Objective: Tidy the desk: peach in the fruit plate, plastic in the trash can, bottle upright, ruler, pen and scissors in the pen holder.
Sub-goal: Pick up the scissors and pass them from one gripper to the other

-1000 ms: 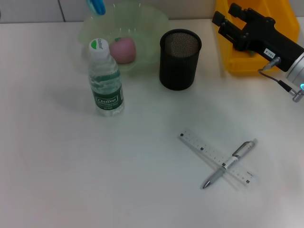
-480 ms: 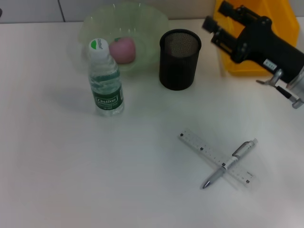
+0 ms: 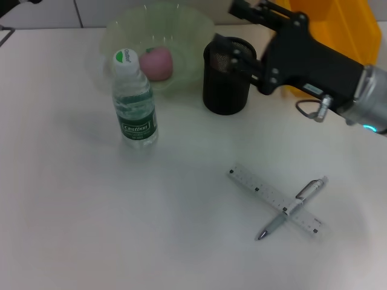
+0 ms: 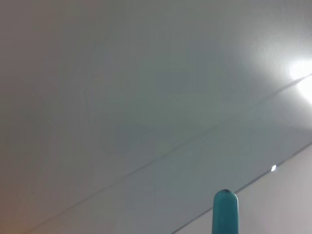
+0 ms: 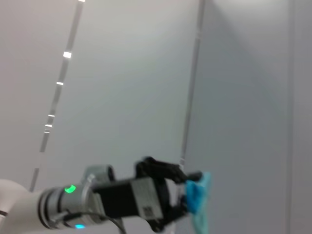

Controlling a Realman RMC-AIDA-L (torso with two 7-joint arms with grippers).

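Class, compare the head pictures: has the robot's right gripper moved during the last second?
Yes. The right gripper has swung leftward from the yellow bin, now above the black mesh pen holder.

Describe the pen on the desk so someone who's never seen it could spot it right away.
Start at the black mesh pen holder and come toward the near right of the white desk. The pen lies crosswise on the clear ruler; it is the silver rounded one, the ruler flat and marked.

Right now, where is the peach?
In the head view the peach sits inside the green fruit plate at the far left-centre of the desk, just behind the upright bottle and left of the black pen holder.
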